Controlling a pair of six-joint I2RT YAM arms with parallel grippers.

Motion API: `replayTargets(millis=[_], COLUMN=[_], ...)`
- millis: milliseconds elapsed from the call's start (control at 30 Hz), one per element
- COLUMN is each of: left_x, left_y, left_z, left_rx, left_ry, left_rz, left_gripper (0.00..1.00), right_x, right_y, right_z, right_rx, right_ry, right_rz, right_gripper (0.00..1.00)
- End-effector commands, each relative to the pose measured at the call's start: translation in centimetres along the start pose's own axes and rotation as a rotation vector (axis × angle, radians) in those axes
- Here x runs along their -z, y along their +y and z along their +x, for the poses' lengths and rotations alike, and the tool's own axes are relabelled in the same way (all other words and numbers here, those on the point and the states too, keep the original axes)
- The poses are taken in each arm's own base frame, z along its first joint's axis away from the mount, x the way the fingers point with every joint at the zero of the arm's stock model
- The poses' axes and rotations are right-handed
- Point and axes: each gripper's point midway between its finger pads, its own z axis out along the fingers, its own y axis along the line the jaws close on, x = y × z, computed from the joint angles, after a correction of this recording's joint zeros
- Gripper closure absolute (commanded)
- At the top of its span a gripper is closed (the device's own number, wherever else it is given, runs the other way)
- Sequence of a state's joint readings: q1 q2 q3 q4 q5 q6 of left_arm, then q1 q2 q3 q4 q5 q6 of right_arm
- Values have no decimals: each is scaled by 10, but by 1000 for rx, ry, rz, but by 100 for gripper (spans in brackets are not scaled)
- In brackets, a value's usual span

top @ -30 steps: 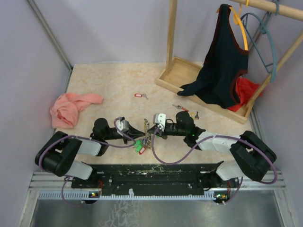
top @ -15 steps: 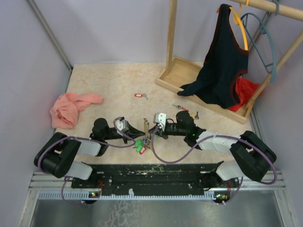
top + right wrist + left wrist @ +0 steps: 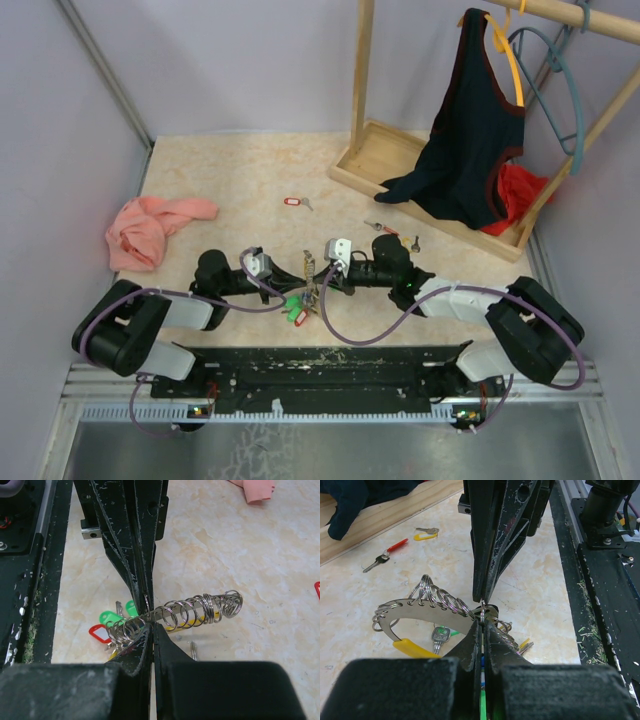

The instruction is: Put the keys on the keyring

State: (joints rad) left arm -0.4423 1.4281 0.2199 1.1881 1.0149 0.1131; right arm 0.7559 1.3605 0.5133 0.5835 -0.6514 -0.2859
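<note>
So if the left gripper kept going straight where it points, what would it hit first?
Almost certainly the right gripper, which faces the left gripper tip to tip, with both shut on the keyring between them.

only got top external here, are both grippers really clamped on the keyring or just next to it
Observer: Both shut on it: in the left wrist view the left gripper and right gripper pinch the large thin silvery metal keyring tip to tip.
Operator: anything threaded on it
Observer: Right wrist view shows a row of small silver split rings along it.
Operator: and under it
Observer: A yellow plastic tag and a silver key.
</note>
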Motion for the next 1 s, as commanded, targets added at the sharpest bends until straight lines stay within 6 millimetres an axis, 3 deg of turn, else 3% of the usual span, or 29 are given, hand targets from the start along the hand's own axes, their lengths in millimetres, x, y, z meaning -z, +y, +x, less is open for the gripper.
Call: replayTargets(millis=[0,633,800,967], left_x=[1,0,3,7], left_y=[-2,-2,5,16], left_z=[-9,-10,-7,-4], left_rx=[-42,-39,-49,-47], left_ry=[-25,-27,-13,0], left_rz=[24,20,-37,-115], left_gripper=[100,100,100,100], right_x=[-1,-3,10,34], right_y=[-11,-10,-30,-35], right_z=[-47,-53,-33,0], right_rx=[72,39,-88,-296], right_ry=[-117,-129,6,192], right_rz=[7,-4,152,308], right_gripper=[100,100,100,100])
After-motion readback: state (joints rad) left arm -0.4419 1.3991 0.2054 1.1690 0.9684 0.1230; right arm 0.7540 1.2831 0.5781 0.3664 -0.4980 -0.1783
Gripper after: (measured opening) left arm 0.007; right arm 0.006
